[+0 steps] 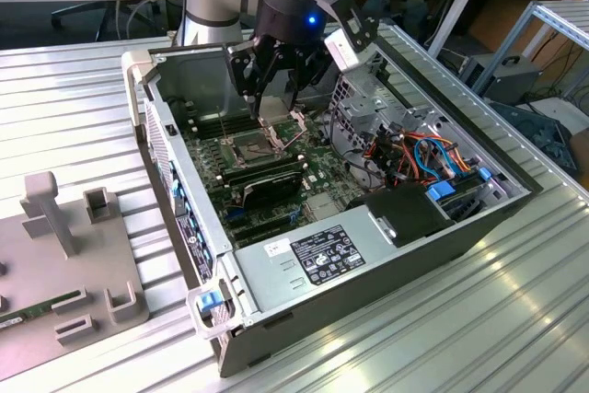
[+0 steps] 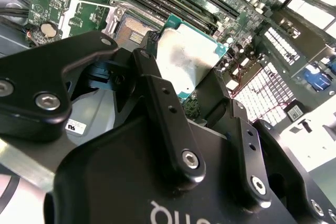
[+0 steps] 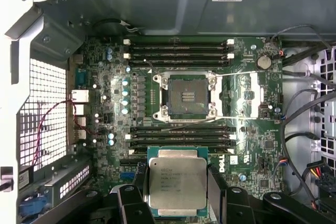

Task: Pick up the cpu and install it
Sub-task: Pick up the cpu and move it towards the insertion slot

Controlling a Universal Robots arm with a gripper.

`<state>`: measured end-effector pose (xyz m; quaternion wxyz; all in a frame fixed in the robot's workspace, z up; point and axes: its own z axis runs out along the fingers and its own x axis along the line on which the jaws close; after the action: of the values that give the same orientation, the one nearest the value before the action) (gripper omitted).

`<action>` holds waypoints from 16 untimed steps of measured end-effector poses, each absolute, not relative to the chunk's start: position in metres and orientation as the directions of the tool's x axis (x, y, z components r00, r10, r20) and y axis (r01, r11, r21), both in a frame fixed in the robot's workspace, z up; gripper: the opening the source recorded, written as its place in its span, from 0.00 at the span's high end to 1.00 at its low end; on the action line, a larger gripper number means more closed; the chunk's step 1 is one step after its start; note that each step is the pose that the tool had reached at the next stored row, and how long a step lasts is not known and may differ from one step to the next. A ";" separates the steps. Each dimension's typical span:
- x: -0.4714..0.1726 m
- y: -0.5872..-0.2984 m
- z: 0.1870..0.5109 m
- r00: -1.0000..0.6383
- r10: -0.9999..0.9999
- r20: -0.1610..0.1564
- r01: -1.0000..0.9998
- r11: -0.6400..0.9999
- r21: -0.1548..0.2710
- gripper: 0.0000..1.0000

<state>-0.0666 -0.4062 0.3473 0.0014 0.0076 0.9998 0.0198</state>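
the cpu [image 3: 177,184] [image 2: 186,59] is pinched at two opposite edges by the tool [image 1: 276,103], whose black fingers [image 3: 214,187] are closed on it. its dull silver lid faces the camera in both wrist views, with green board edging showing round it. it hangs inside the open computer case [image 1: 368,287], above the motherboard [image 3: 105,77], near but apart from the bare socket [image 3: 187,96], whose contacts lie uncovered between rows of memory slots [image 3: 178,51]. a grey fixture block [image 1: 64,246] rests on the ribbed metal surface [image 1: 74,89] at the exterior view's left. the case stands in the middle with the tool reaching down into it. orange and blue cables [image 1: 433,149] bunch toward the exterior view's right.
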 end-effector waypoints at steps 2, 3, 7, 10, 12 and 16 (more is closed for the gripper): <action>-0.067 -0.406 0.347 -1.000 0.015 -0.002 0.015 0.999 0.040 0.45; -0.067 -0.406 0.347 -1.000 0.015 -0.002 0.015 0.999 0.040 0.45; -0.067 -0.405 0.347 -1.000 0.015 -0.002 0.015 0.999 0.040 0.45; -0.067 -0.404 0.347 -1.000 0.015 -0.002 0.015 0.999 0.040 0.45; -0.067 -0.404 0.347 -1.000 0.015 -0.002 0.015 0.999 0.040 0.45; -0.067 -0.404 0.344 -1.000 0.015 -0.002 0.015 0.999 0.040 0.45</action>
<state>-0.0667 -0.4042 0.3443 0.0013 0.0076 0.9998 0.0198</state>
